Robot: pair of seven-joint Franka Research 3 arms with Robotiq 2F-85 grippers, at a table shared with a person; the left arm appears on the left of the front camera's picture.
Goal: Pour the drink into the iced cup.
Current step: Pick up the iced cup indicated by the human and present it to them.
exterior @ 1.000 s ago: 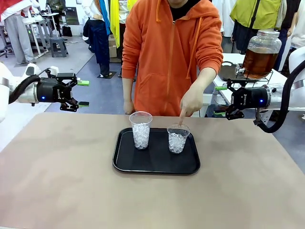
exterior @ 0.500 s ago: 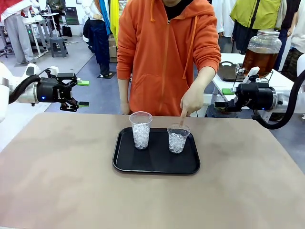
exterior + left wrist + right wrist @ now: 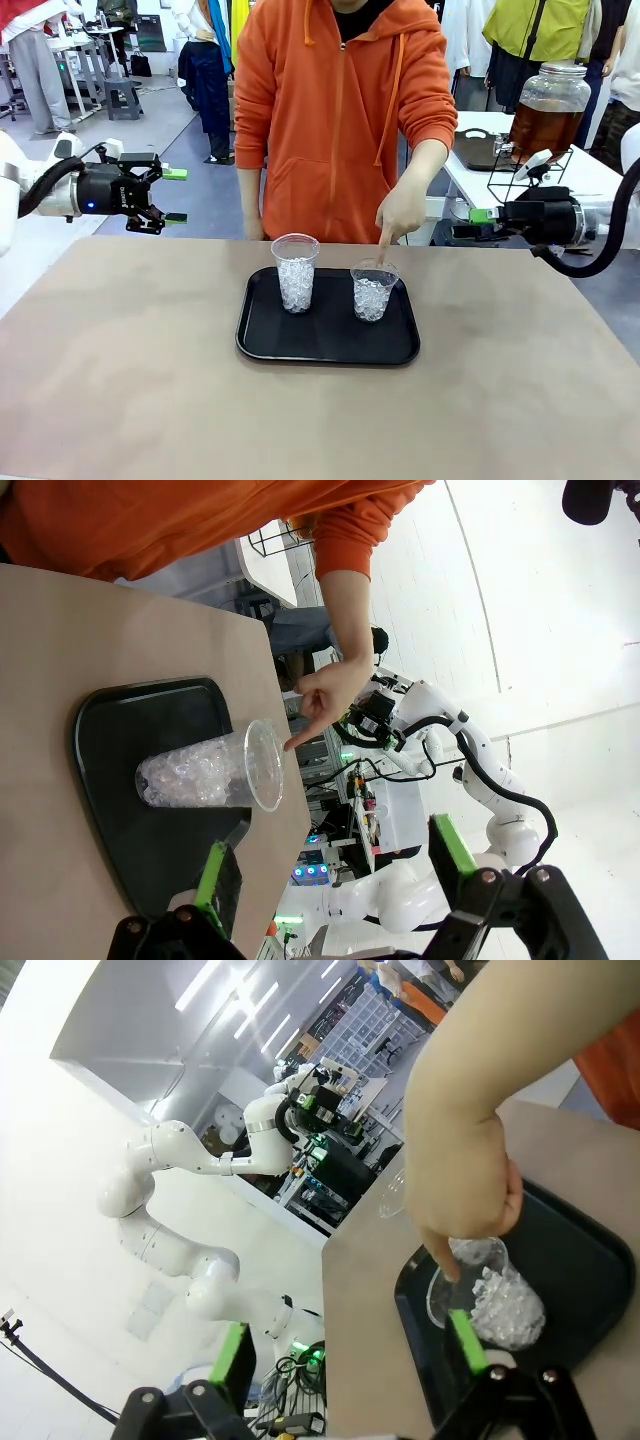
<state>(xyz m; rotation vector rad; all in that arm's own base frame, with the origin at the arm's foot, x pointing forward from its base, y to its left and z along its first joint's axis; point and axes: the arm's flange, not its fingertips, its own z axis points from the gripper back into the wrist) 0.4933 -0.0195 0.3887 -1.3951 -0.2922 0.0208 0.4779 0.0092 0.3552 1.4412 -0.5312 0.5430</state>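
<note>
Two open grippers flank a tan worktop (image 3: 120, 390). Off its far left corner the left gripper (image 3: 176, 195) hangs with its jaws spread wide and nothing between them, the green pads pointing toward the middle. The white lettering on its black body is too small to read.

Near the middle of the worktop, closer to the far edge, lies a black rounded-corner plastic tray (image 3: 330, 352). On its left half a taller clear plastic cup (image 3: 296, 272) stands upright, with crushed white ice in its lower two-thirds. To its right, apart from it, a shorter clear plastic cup (image 3: 373, 291) also stands upright, its ice just short of the rim.

A person in an orange hoodie at the far edge holds a hand (image 3: 402, 210) over this cup. The index finger points down at its far rim; whether it touches cannot be told.

Beyond the far right corner the right gripper (image 3: 472, 223) is held level, pointing toward the person, jaws apart and empty. Behind it, on a white side table (image 3: 580, 165), a black wire stand (image 3: 530, 158) carries a round clear glass jar (image 3: 548, 100). The jar stands upright, long axis vertical, lid on top. The amber-brown drink (image 3: 543, 130) fills its lower part.
</note>
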